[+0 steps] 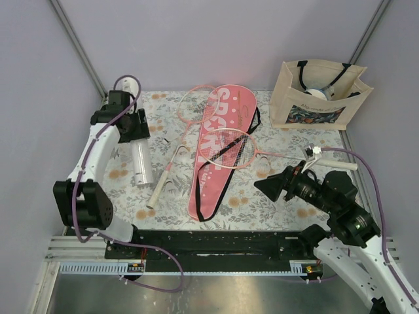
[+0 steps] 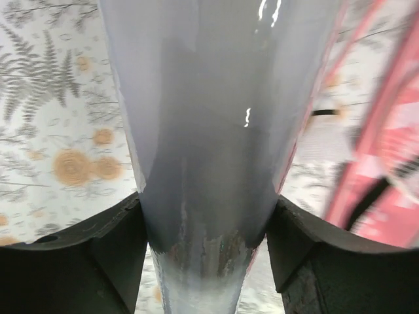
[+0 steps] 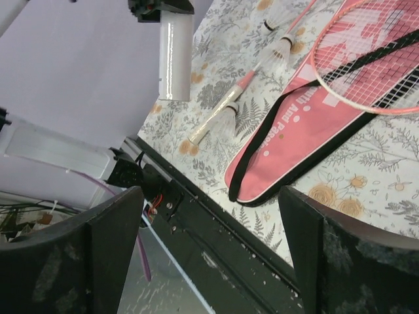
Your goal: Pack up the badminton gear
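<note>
My left gripper [image 2: 206, 242] is shut on a glossy white tube [image 2: 216, 131], with both black pads pressed against its sides. From above, that gripper [image 1: 134, 129] grips the tube [image 1: 141, 163] around its middle on the left of the table. A long pink racket cover [image 1: 219, 147] lettered "SPORT" lies in the middle with its black strap. One pink-framed racket [image 1: 229, 149] rests on the cover, its handle pointing right. The other racket [image 1: 195, 108] lies left of it. My right gripper [image 1: 270, 186] hovers open near the front right, with nothing between its fingers [image 3: 118, 248].
A beige tote bag [image 1: 317, 95] with black straps stands open at the back right. Two white shuttlecocks [image 3: 283, 47] [image 3: 228, 116] lie beside the left racket's shaft. The black base rail [image 1: 209, 245] runs along the near edge, and grey walls enclose the table.
</note>
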You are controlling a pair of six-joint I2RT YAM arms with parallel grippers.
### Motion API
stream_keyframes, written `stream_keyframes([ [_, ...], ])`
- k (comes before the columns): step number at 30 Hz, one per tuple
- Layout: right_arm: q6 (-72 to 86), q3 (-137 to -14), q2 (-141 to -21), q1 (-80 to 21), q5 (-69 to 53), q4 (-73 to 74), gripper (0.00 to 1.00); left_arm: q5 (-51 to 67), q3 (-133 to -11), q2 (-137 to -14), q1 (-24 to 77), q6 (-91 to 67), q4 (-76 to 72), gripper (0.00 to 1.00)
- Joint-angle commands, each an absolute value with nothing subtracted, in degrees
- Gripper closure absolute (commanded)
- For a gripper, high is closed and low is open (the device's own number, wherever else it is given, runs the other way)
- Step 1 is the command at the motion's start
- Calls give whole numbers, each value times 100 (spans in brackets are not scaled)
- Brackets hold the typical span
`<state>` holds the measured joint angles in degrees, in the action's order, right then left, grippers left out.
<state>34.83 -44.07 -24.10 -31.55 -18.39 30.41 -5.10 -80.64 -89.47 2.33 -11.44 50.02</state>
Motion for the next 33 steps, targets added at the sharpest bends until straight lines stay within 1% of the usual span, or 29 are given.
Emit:
stream_keyframes([
  [1, 3516, -4097, -2697, -3138, -1608, 1533, 8, 1315, -7990, -8184, 123, -2396, 4282, 50],
  [5, 3384, -3631, -3241, -3138, -1451, 180, 11, 2765, -7332, -7490, 88, -3776, 3255, 51],
  [7, 3410, -3350, -3567, -3155, -1354, -743, 13, 3171, -6797, -7095, 105, -4829, 2544, 51],
  [11, 3139, -3182, -4200, -3567, -1020, -1826, 15, 3559, -5715, -6487, 88, -6421, 1435, 52],
  [14, 2551, -3225, -4630, -4207, -853, -2406, 16, 3831, -4960, -6267, 88, -7668, 618, 55],
  [17, 2101, -3313, -5096, -4815, -493, -2636, 16, 4008, -4370, -6100, 105, -8725, -330, 57],
  [21, 1987, -3348, -5510, -5298, -273, -3067, 19, 3815, -4394, -5767, 105, -8807, -19, 57],
  [25, 2057, -3480, -5809, -5510, 104, -3199, 32, 3727, -4421, -5511, 97, -8877, 237, 55],
  [28, 2197, -3498, -6002, -5607, 281, -3436, 36, 3744, -4333, -5380, 105, -8851, 333, 54],
  [33, 2390, -3568, -6257, -5722, 360, -3761, 40, 3533, -4026, -5072, 105, -8877, 475, 55],
])
